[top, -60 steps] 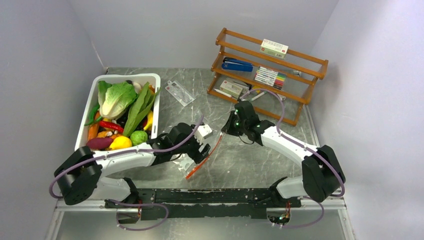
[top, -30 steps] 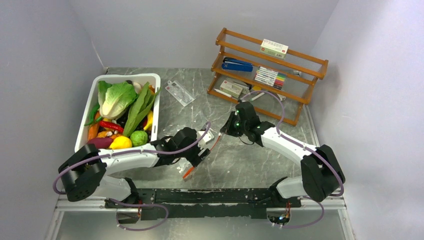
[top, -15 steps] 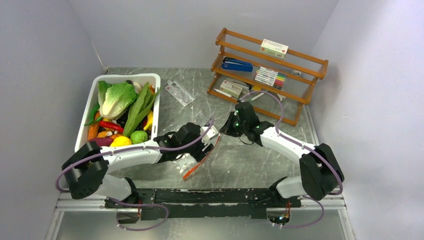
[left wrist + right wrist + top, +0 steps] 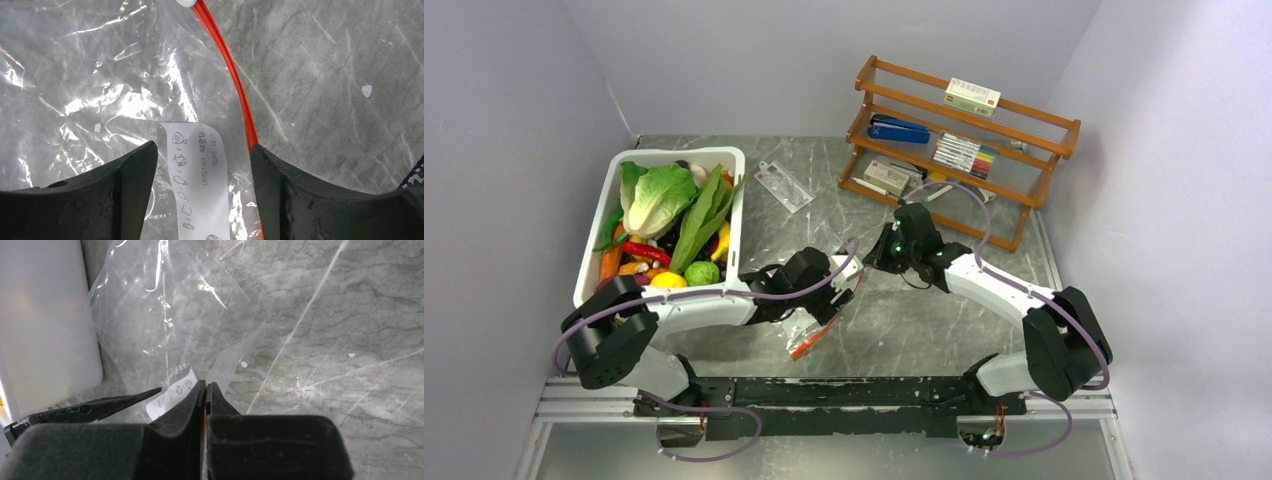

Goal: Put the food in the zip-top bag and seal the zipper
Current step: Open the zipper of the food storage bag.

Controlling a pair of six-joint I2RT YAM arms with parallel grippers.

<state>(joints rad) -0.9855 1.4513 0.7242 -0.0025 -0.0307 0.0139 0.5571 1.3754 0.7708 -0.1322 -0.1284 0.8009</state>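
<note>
Status, top view first: food (image 4: 659, 205) all sits in the white bin (image 4: 679, 152) on my left, none in the zip-top bag (image 4: 799, 325) yet. Bag lies on the table (image 4: 924, 320) between my arms, just right of the bin. Its zipper (image 4: 807, 345) runs diagonally from the near edge up toward my right gripper (image 4: 871, 262). My left gripper (image 4: 832, 297) hovers over the bag's middle. Small clear packet (image 4: 782, 185) and wooden rack (image 4: 964, 150) sit further back, not involved.

Left wrist: fingers (image 4: 125, 195) spread, gripping nothing. They straddle the white label (image 4: 197, 170) from above. Can't tell if the tips touch the film. Zipper curves down to the inner edge of one finger.

Right wrist: fingers (image 4: 185, 405) clenched tight, with a thin red sliver in the seam. I judge I'm pinching the bag at its zipper edge. Film fans out ahead, bin wall off to the left.

Step, I reckon: get the mouth open before any food goes in.

Risks:
- Left closes here and grabs both film layers through the label → mouth won't open.
- Left finger lands on the zipper → presses the track shut, or drags the bag out of right's pinch. That grip is on a thin, slick edge.
- Film is glossy and wrinkled, so depth is hard to read → fingertips hit the table.
- Bag sits close to the bin → a pull leftward could snag the wall.
</note>
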